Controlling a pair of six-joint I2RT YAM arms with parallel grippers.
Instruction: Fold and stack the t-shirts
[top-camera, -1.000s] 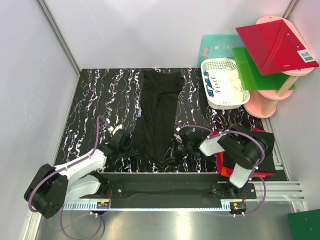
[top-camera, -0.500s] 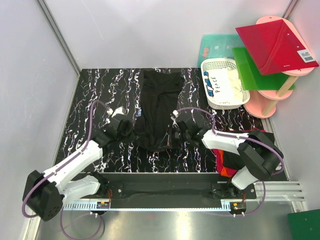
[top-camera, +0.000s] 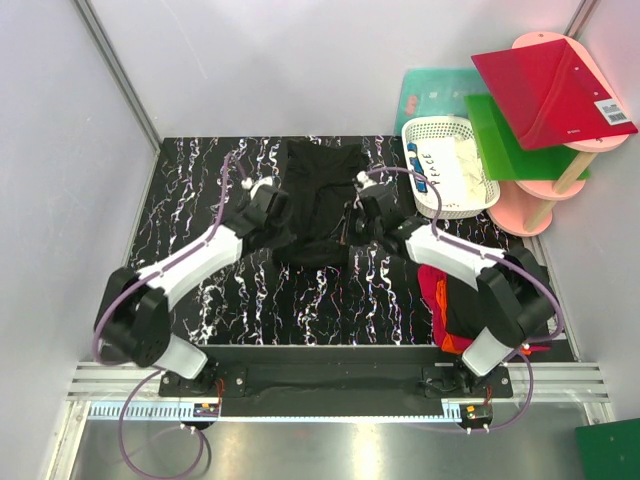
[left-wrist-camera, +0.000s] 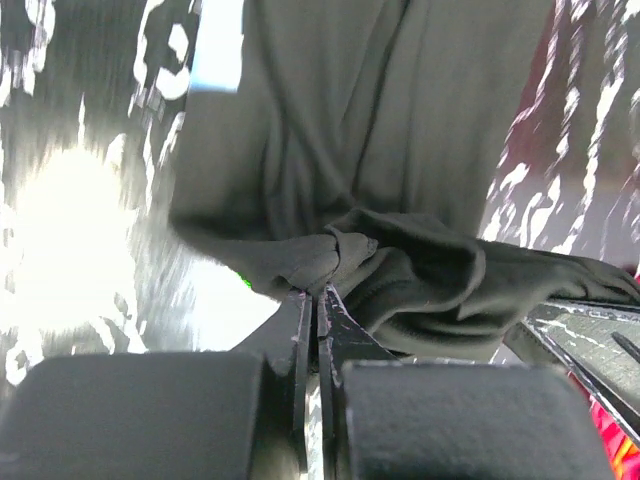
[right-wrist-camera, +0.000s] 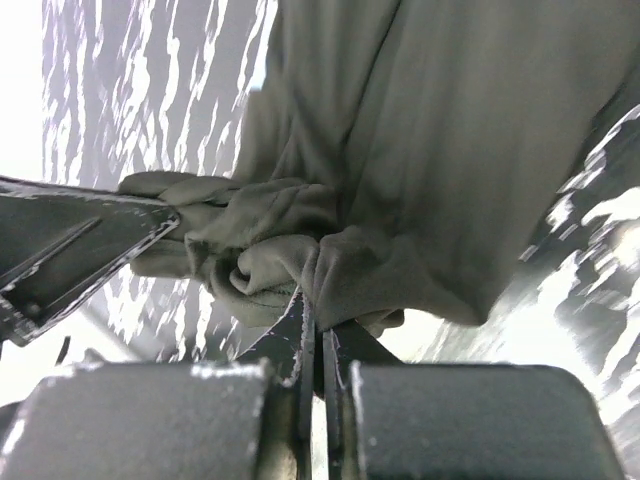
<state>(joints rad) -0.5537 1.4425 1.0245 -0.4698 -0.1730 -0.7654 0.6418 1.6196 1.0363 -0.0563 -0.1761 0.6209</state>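
Both arms have swung away from the near edge since a second ago, dragging the black t-shirt's (top-camera: 318, 190) near hem up toward the far end, so it's now doubled over on the marbled table (top-camera: 200, 180). The left gripper (left-wrist-camera: 318, 292) is pinched tight on a bunched wad of the fabric, and the right gripper (right-wrist-camera: 318, 300) is the same on its side. The red, orange and black pile of tees (top-camera: 437, 295) sits at the near right, behind the right arm.

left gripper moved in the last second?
Yes. The left gripper, shut on the black t-shirt, moved farther from the robot, now about level with the near end of the white basket.
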